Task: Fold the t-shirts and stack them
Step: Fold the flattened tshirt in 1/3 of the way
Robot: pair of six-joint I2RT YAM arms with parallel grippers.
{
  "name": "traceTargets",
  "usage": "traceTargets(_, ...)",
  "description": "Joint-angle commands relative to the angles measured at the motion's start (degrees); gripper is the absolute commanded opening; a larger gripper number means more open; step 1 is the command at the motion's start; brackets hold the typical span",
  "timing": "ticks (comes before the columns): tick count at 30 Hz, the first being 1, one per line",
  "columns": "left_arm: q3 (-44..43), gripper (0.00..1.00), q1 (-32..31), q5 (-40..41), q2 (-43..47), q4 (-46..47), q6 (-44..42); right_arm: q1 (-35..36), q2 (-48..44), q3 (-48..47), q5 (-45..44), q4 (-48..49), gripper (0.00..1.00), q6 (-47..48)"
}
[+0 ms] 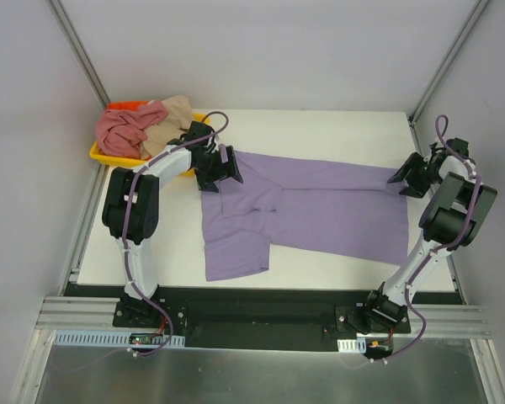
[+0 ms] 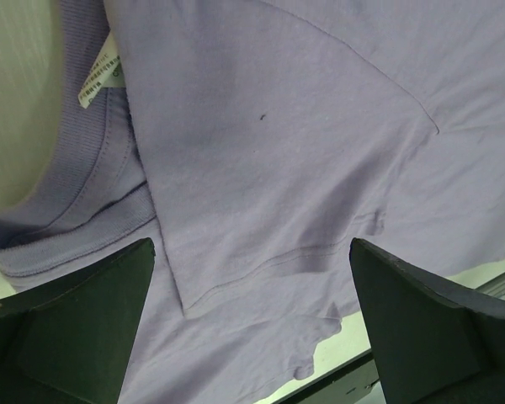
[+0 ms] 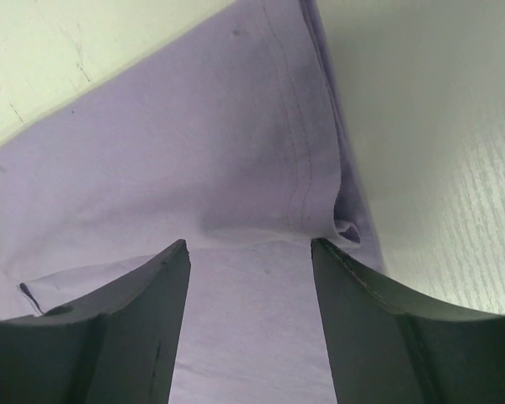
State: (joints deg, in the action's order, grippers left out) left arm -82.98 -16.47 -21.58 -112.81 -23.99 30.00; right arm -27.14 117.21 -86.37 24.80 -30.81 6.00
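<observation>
Dark wedge-shaped left claw (image 2: 251, 246) gapes above soft, hem-stitched lavender t-shirt (image 2: 278, 126).

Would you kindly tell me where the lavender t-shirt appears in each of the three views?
Top external: lavender t-shirt spread across the middle.
Left wrist: lavender t-shirt fills most of the frame, collar left.
Right wrist: lavender t-shirt covers left and centre, hem right.
Shared landmark: white table beside it.
</observation>
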Motion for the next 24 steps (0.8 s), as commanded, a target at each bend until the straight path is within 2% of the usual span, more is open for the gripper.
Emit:
traceTargets(1, -0.52, 0.99, 0.74, -0.92, -0.57, 1.22, 0.85, 0.15, -0.23, -0.38, 1.22, 2.33, 0.61, -0.11)
traceTargets(4, -0.43, 0.99, 0.82, -0.39, -0.56, 1.14, 0.76, 0.15, -0.14, 0.32, -1.23, 1.8, 0.6, 0.59)
traceTargets(8, -0.78, 0.99, 0.82, -1.18, -0.74, 1.22, 0.76, 0.07, -0.75, 2.34, -3.96, 0.58, 0.57, 8.04)
traceTargets(11, -0.87, 0.99, 0.82, -0.66, -0.65, 1.22, 0.59, 0.24, -0.14, 1.12, -2.04, -1.61, 0.54, 11.92)
traceTargets(19, -1.31, 0.99, 0.82, -1.0, -1.09, 1.31, 0.59, 2.78, 2.23, -2.84, -10.73, -4.61, 0.46, 12.28)
traceTargets(22, -1.22, 0.99, 0.82, -0.83, -0.83, 1.31, 0.41, 4.54, 2.85, -4.16, -13.02, -5.31, 0.35, 12.63)
traceTargets(24, -0.96, 0.99, 0.82, -0.13, -0.65, 1.31, 0.41, 5.25, 3.46, -5.56, -14.77, -6.02, 0.33, 11.67)
